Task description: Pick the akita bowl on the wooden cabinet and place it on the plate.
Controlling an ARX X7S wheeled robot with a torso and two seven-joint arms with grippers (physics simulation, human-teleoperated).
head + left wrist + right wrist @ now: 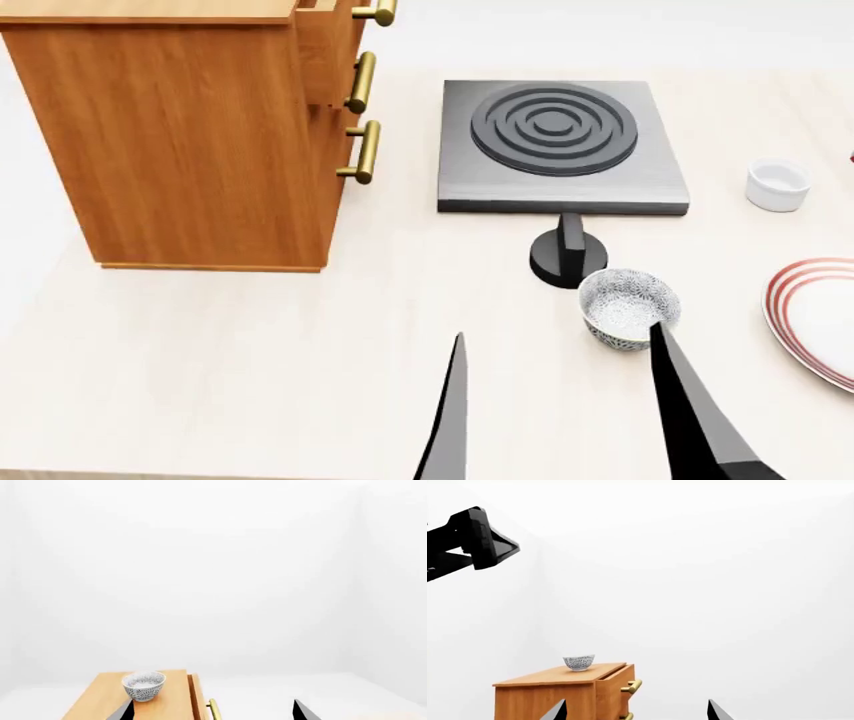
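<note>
The akita bowl [143, 685] [579, 662], white with grey speckle, stands on top of the wooden cabinet [93, 702] [547, 695] [187, 140]. The head view cuts off the cabinet top, so that bowl is out of view there. My left gripper [212, 704] is open and empty, short of the bowl and of the cabinet. Further from the cabinet and to its right, my right gripper [636, 701] [557, 330] is open and empty too. The red-ringed plate [817, 320] lies on the table at the right edge.
A second speckled bowl [627, 308] sits on the table beside the plate. Behind it are a black knob [567, 255] and a grey stove [561, 145]. A small white cup [777, 185] stands at the right. Brass handles [360, 150] stick out from the cabinet front.
</note>
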